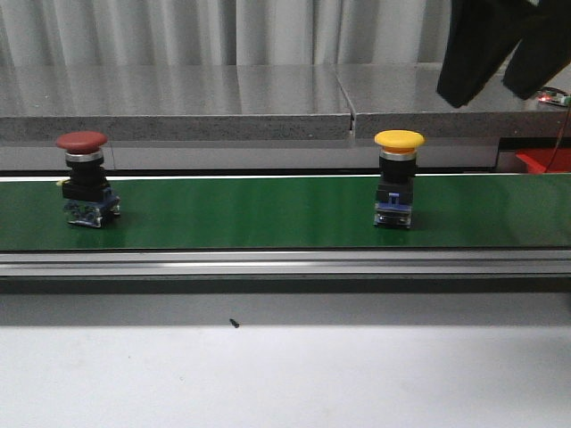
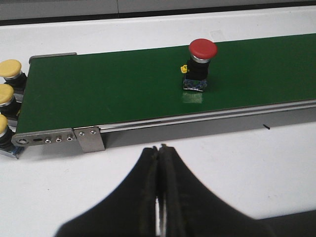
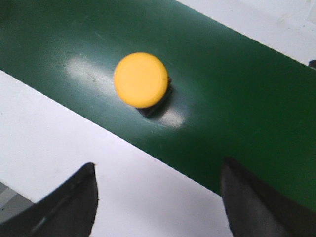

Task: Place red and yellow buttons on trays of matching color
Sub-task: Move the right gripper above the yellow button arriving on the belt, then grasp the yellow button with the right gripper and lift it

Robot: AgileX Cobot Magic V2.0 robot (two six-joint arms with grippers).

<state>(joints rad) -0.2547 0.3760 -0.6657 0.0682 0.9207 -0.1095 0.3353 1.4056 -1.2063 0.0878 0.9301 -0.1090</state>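
Fingers (image 3: 247, 197) of right gripper spread wide above yellow button (image 3: 141, 80).

Left gripper closed, right gripper spread wide

The left gripper (image 2: 159, 197) had its two black fingers (image 2: 123, 197) pressed together, holding nothing. The right gripper (image 3: 158, 197) had its fingers (image 3: 69, 207) set far apart and empty, its camera facing down at a slant. In the front view the right gripper (image 1: 500, 53) hung high at the upper right.
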